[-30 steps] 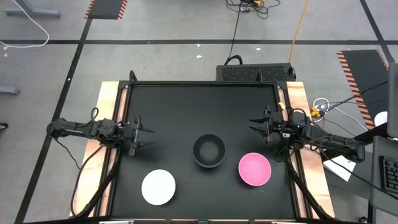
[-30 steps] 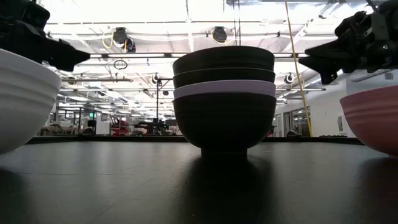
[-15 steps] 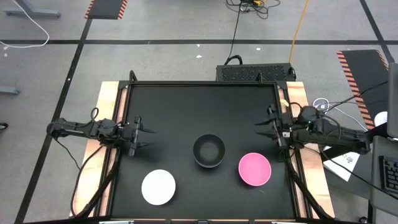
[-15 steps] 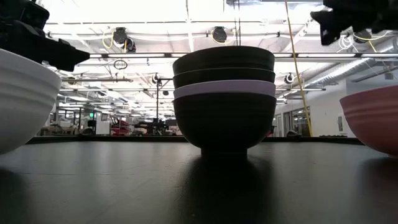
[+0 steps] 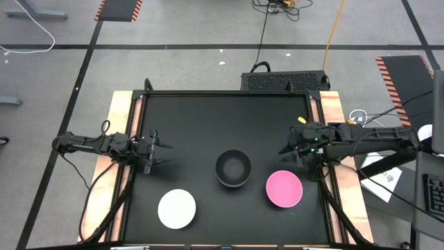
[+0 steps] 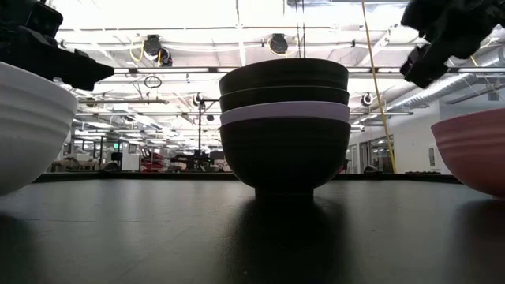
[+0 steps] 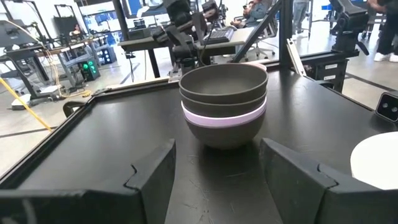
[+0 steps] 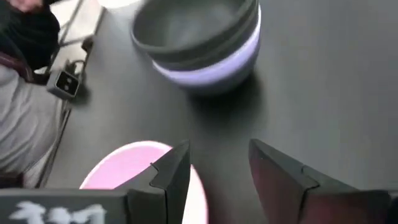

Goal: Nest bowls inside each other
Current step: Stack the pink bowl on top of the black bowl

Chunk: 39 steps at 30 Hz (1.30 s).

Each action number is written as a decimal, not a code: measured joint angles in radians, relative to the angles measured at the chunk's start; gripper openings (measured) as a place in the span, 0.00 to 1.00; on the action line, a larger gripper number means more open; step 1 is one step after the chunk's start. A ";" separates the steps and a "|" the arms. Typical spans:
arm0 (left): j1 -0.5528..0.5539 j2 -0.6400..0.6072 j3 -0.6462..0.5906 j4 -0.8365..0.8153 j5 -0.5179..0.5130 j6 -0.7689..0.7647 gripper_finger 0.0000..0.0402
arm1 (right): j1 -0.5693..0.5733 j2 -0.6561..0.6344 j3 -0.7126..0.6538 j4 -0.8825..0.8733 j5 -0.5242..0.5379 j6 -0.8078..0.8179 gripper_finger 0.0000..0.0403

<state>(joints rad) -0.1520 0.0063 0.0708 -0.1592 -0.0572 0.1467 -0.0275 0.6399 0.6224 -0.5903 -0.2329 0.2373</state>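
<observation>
While four bowls already sit nested in the stack (image 5: 232,168) at mid-desk, your right hand (image 5: 286,150) hangs open and empty just beyond the pink bowl (image 5: 284,189), likely lining up to take its rim. Your left hand (image 5: 161,146) waits open, empty, at the desk's (image 5: 208,111) left edge, with the white bowl (image 5: 177,208) nearer you, apart from it.
</observation>
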 joint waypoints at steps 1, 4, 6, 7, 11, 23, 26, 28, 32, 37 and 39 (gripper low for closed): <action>0.000 0.000 0.000 0.000 0.000 0.000 0.58 | 0.011 0.014 0.007 -0.012 0.000 0.024 0.38; 0.000 0.000 0.000 0.000 0.000 0.001 0.58 | 0.039 0.030 0.017 -0.019 0.001 0.073 0.38; 0.000 0.000 0.000 0.000 -0.001 0.001 0.58 | 0.058 0.035 0.019 -0.030 -0.002 0.110 0.38; 0.000 0.000 0.000 0.000 -0.001 0.000 0.58 | 0.071 0.035 0.019 -0.047 -0.004 0.130 0.38; 0.000 0.000 0.000 0.000 -0.001 -0.007 0.58 | 0.129 0.036 0.019 -0.115 -0.030 0.198 0.38; 0.000 0.000 0.000 0.000 -0.001 -0.022 0.58 | 0.209 0.135 0.019 -0.165 0.076 0.464 0.38; 0.000 0.000 0.000 0.000 -0.001 -0.022 0.58 | 0.221 0.188 0.019 -0.190 0.076 0.515 0.38; 0.000 0.000 0.000 0.000 0.001 -0.022 0.58 | 0.229 0.225 0.019 -0.193 0.073 0.528 0.38; 0.000 0.000 0.000 0.000 0.001 -0.021 0.58 | 0.246 0.266 0.019 -0.181 0.068 0.529 0.38; 0.000 0.000 -0.001 0.004 0.001 -0.022 0.58 | 0.270 0.287 0.019 -0.170 0.060 0.556 0.38; 0.000 0.000 -0.001 0.004 0.002 -0.025 0.58 | 0.280 0.299 0.019 -0.170 0.060 0.566 0.38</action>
<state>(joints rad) -0.1520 0.0063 0.0696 -0.1551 -0.0548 0.1216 0.2523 0.9392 0.6411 -0.7600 -0.1730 0.8037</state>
